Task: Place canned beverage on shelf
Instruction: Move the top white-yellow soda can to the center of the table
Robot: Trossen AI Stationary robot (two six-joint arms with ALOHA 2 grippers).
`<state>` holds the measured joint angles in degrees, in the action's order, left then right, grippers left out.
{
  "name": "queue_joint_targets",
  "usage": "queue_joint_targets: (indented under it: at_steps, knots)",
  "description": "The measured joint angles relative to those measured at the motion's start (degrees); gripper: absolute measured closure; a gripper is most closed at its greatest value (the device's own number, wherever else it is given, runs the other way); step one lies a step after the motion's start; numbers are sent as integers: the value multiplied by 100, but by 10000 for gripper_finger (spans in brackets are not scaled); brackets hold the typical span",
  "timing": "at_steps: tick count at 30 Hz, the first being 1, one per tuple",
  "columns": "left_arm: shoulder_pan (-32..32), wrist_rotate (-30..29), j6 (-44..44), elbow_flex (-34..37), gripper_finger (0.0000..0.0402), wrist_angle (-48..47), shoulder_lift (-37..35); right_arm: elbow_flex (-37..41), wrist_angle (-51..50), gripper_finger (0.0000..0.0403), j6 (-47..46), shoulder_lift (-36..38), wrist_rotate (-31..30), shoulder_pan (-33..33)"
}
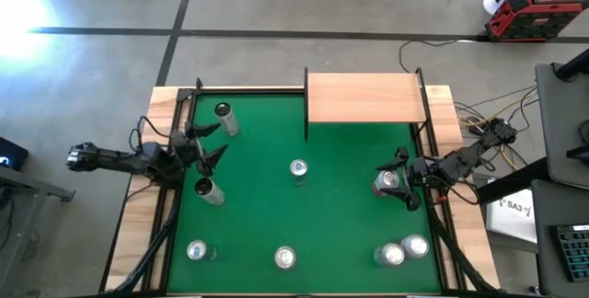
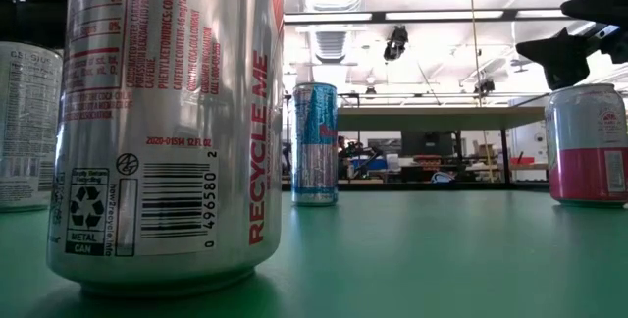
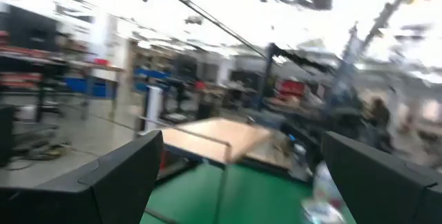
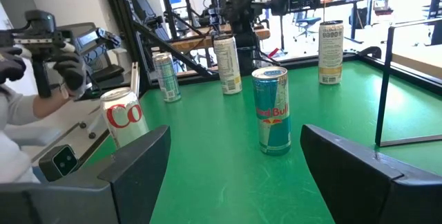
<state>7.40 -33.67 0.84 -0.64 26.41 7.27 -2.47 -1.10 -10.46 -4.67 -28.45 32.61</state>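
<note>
A silver can with a pink band (image 1: 386, 184) stands upright on the green felt at the right; it also shows in the low view (image 2: 586, 146). My right gripper (image 1: 402, 178) is open just above it, its dark fingers (image 2: 574, 51) over the can's top, touching nothing; in its wrist view (image 4: 235, 162) the can is hidden below. The shelf (image 1: 365, 97), a pale wood board on black posts, stands at the far edge, bare on top. My left gripper (image 1: 211, 142) is open and empty over the table's left side, facing the shelf (image 3: 214, 137).
A blue Red Bull can (image 1: 297, 169) stands mid-table. Two cans (image 1: 224, 117) (image 1: 207, 189) stand at the left, and several more stand along the near edge (image 1: 284, 257). A person's gloved hand (image 4: 65, 68) holds a device beyond the near side. The shelf post (image 4: 383, 86) stands close by.
</note>
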Motion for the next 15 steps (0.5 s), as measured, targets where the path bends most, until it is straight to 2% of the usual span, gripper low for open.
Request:
queue_joint_targets:
  at_steps: [4, 8, 11, 15]
  knots:
    - [0, -745, -100, -85, 24, 173, 3, 1, 0, 87, 0, 1, 0, -1]
    - [0, -936, -112, -471, 24, -151, 114, 0, 0, 87, 0, 0, 0, 0]
    - [0, -1301, 87, -942, 24, -669, 335, -1, 0, 87, 0, 0, 0, -1]
    - [-2, -1916, 938, -1791, 24, -1874, 852, 1, 0, 87, 1, 2, 0, 0]
